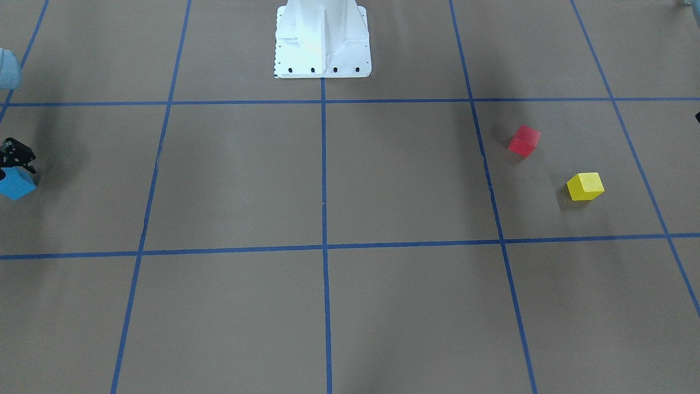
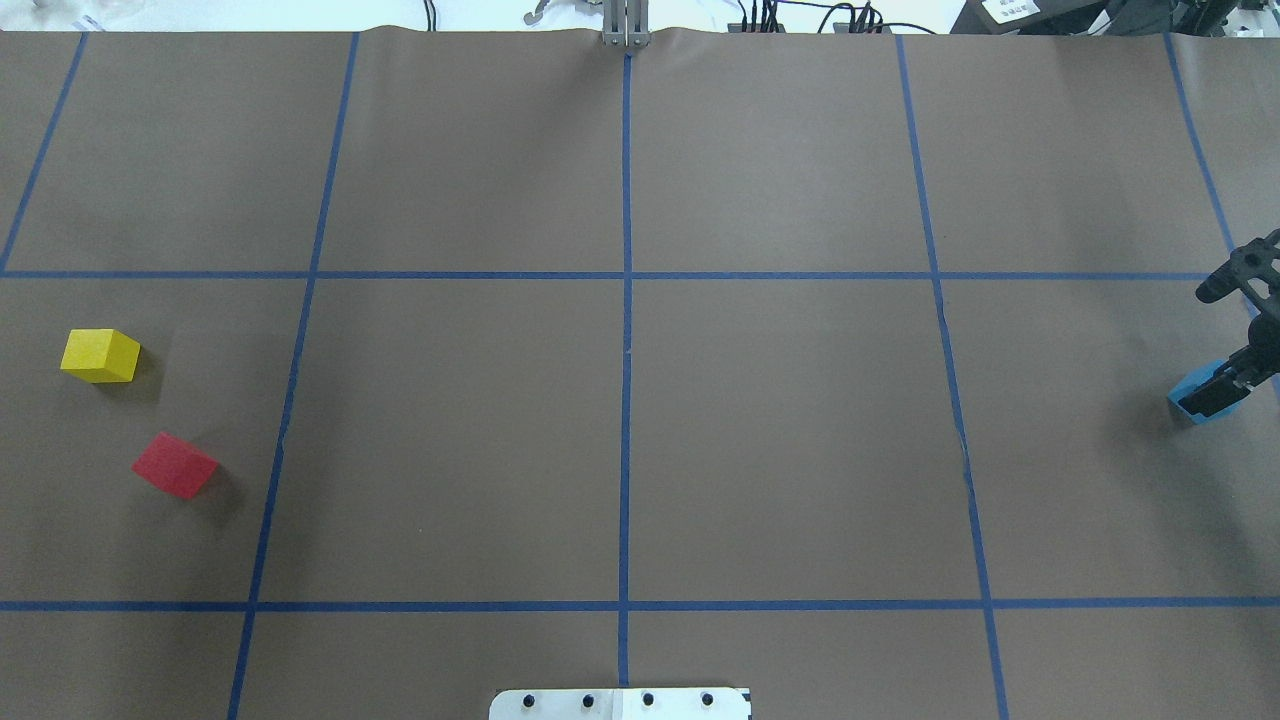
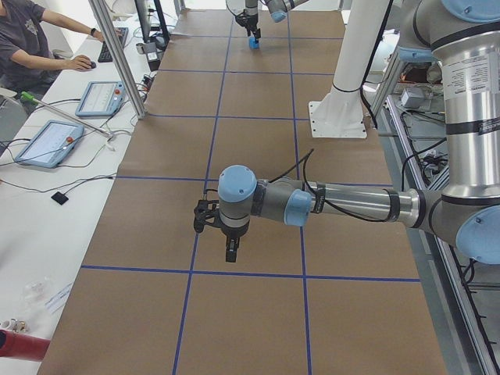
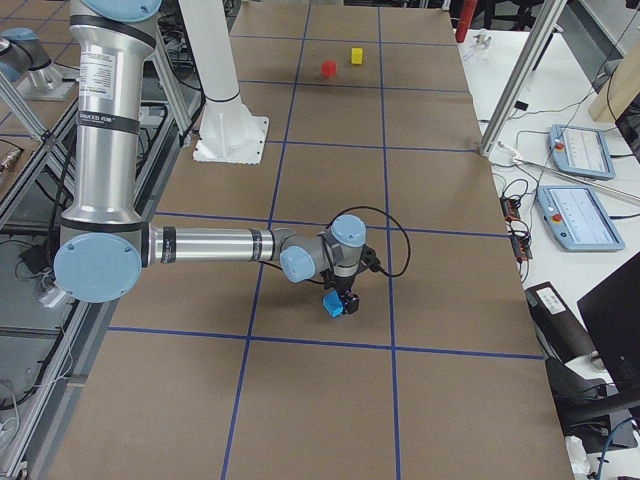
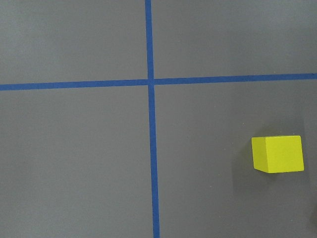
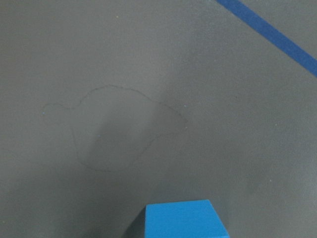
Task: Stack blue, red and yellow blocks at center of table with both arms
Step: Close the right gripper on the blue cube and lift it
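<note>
Step in hand: you look to be on the first block, with nothing yet stacked at the middle of the desk (image 2: 780, 440).
Right pincer: your right pincer (image 4: 338, 302) is open around the blue block (image 1: 15, 187), far out on the robot's right. Its wrist view shows the block right under the camera. The block is still resting on the surface.
Left pincer: your left pincer (image 3: 232, 251) hangs over the robot's left side. No view shows its fingers well enough, so I cannot tell whether they are apart or together.
Waiting blocks: the yellow block (image 2: 100, 355) and the red block (image 2: 175, 465) sit near each other without touching, well away from the middle. In the left wrist view the yellow one lies off to the lower right, so that arm is not centred on it.
Next move: you need to grip the blue block, carry it a long way inward and set it flat at the middle. Then line the left arm up squarely over a second block.
Surface: brown paper marked by a blue tape grid (image 2: 627, 200). It is faintly stained under the right wrist.
Room: a white pedestal (image 1: 322, 38) stands at the robot's side of the desk. A seated operator (image 3: 31, 47) and two tablets (image 3: 47, 141) are alongside.
</note>
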You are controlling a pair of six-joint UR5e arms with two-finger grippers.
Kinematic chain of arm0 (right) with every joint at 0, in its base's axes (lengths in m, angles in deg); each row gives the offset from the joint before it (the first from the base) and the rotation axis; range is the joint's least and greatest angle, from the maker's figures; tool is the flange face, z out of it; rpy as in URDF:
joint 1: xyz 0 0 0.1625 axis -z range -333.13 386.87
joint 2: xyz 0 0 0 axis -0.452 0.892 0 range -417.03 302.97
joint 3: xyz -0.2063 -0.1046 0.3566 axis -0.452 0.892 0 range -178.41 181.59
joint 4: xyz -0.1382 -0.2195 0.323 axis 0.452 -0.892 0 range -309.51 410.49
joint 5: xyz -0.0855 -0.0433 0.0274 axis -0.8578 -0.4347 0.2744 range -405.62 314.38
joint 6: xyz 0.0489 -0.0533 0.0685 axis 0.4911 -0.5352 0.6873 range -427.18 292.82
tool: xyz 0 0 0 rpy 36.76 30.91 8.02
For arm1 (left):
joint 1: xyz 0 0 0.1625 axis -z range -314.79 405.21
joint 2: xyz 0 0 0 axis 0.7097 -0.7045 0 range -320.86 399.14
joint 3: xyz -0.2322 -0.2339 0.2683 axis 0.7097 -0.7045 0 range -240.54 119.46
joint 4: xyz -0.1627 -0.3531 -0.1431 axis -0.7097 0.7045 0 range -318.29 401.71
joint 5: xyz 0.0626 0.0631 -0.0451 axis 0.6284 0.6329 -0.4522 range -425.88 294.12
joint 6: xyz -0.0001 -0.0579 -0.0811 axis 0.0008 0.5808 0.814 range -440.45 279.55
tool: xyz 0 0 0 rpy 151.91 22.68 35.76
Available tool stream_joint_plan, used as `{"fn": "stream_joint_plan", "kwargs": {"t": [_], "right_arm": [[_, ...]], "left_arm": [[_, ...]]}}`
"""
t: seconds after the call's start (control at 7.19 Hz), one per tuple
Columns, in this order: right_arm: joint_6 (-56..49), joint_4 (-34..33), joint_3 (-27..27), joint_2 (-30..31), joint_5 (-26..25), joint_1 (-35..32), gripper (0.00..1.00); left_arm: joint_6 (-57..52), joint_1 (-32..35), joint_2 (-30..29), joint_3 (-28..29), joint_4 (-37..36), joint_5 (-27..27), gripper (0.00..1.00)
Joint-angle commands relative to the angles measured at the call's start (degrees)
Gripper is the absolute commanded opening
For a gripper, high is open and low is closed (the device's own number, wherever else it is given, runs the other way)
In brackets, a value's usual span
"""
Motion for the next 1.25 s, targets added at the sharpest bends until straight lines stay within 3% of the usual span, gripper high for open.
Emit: {"fn": "stream_joint_plan", "kwargs": {"t": [0.0,0.14,0.42,0.56,0.7,0.83,0.97,1.11], "right_arm": [[-0.5,0.0,1.3,-0.2,0.3,0.1,0.47],[-0.4,-0.5,2.0,-2.2,0.6,0.1,0.00],[-0.4,-0.7,1.2,-2.0,2.4,-0.7,0.00],[-0.3,-2.8,-2.3,-1.8,9.0,-6.0,0.00],[0.0,-11.6,-7.7,-2.8,11.5,-7.8,0.00],[6.7,-18.2,-11.4,-7.4,11.8,-7.6,0.00],[20.2,-18.7,-14.8,-10.9,11.5,-1.6,0.00],[38.4,-18.8,-15.4,-18.9,9.8,5.2,0.00]], "left_arm": [[0.0,0.0,0.0,0.0,0.0,0.0,0.99],[0.0,0.0,0.0,0.0,0.0,0.0,0.99],[0.0,0.0,0.0,-0.1,0.0,0.0,0.99],[-0.1,0.0,0.0,-0.1,0.0,0.0,0.99],[0.0,0.0,0.0,-0.2,0.0,-0.1,0.99],[0.0,0.0,-0.1,-0.4,0.1,0.0,0.99],[0.2,0.0,-0.3,-0.6,2.4,0.1,0.99],[0.3,0.0,-0.4,-0.2,5.2,0.2,0.99]]}}
